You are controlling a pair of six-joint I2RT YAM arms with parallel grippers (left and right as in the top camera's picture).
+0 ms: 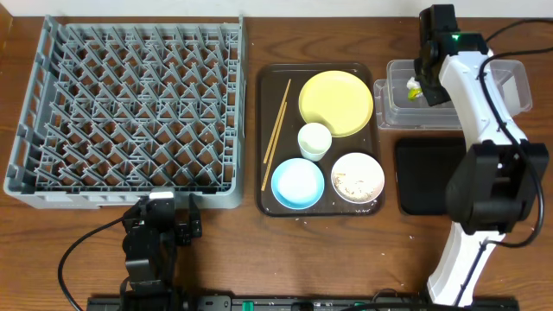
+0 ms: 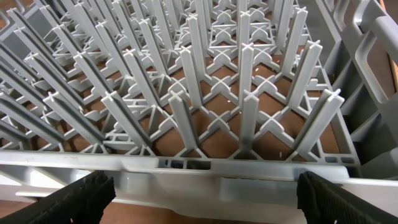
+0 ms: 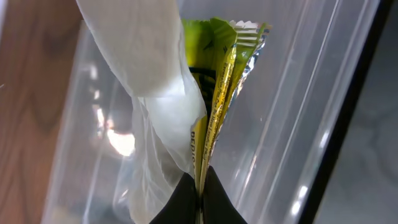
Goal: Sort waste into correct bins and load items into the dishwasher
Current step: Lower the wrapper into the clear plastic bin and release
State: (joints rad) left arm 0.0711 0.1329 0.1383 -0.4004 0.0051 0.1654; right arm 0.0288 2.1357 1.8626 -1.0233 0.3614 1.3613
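The right gripper (image 3: 199, 200) hangs over the clear tub (image 1: 511, 84) at the far right. Its jaws are pressed together on the green-yellow wrapper (image 3: 219, 74), with the white napkin (image 3: 155, 68) caught alongside it. Both are held above the tub's inside, which looks like the position for dropping dry rubbish there (the black tray (image 1: 423, 177) just nearer is probably meant for food scraps).

The left gripper (image 1: 166, 210) rests at the near edge of the dish rack (image 2: 205, 168), jaws spread wide and holding nothing.

Between rack and bins sits the brown tray (image 1: 263, 130) with the yellow plate (image 1: 335, 102), small cup (image 1: 314, 140), blue bowl (image 1: 297, 183), chopsticks (image 1: 276, 134) and the white bowl (image 1: 358, 176), which holds the crumbs (image 1: 350, 183). Nothing on the surface blocks the drop.
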